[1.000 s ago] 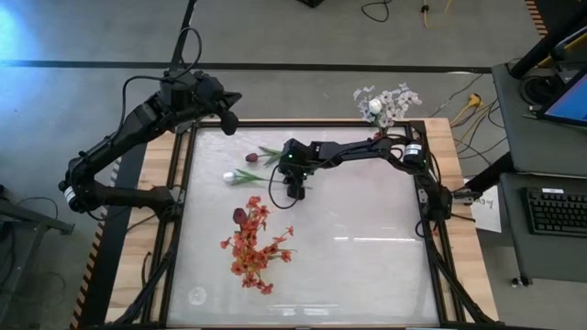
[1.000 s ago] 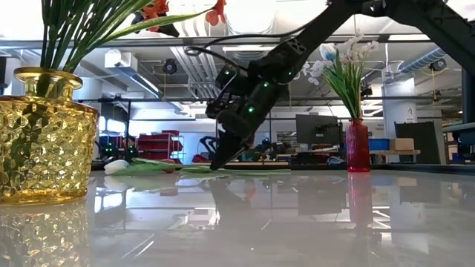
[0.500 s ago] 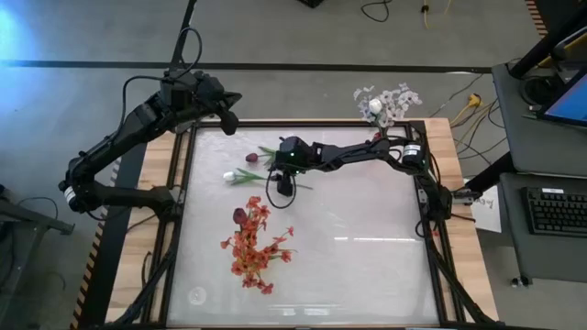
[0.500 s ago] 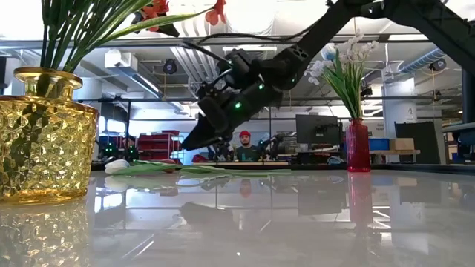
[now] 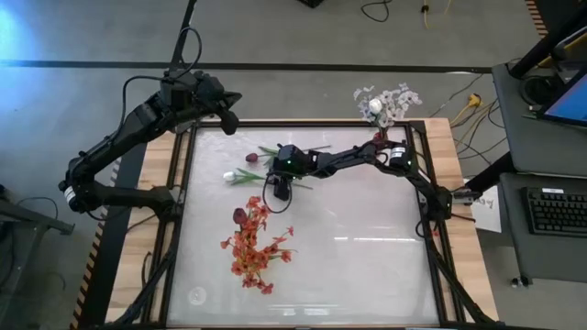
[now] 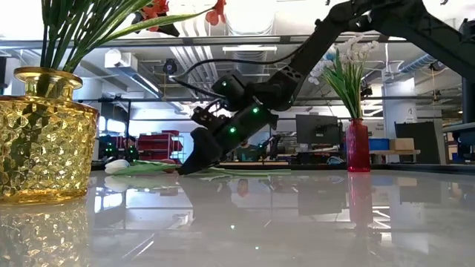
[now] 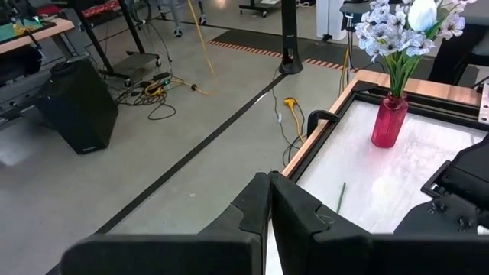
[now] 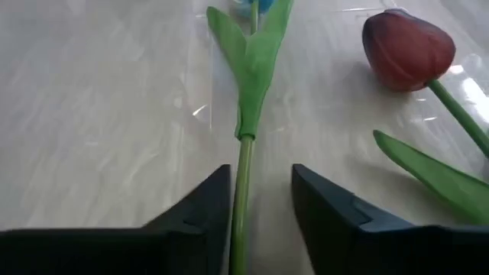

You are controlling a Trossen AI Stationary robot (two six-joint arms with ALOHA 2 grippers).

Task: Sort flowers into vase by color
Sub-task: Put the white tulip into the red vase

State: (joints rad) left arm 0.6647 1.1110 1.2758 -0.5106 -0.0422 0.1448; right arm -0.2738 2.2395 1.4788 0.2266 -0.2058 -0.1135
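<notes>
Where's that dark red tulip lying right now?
In the high view, the dark red tulip lies flat on the table's far-left part, beside the white bud, just left of the right gripper.

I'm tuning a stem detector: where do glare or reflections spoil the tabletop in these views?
Low view: the glossy table mirrors the yellow vase and room lights. Right wrist view: bright sheen beside the green stem between the right claw fingers; maroon tulip sharp. High view: a blue-white flare fills the upper-left corner.
</notes>
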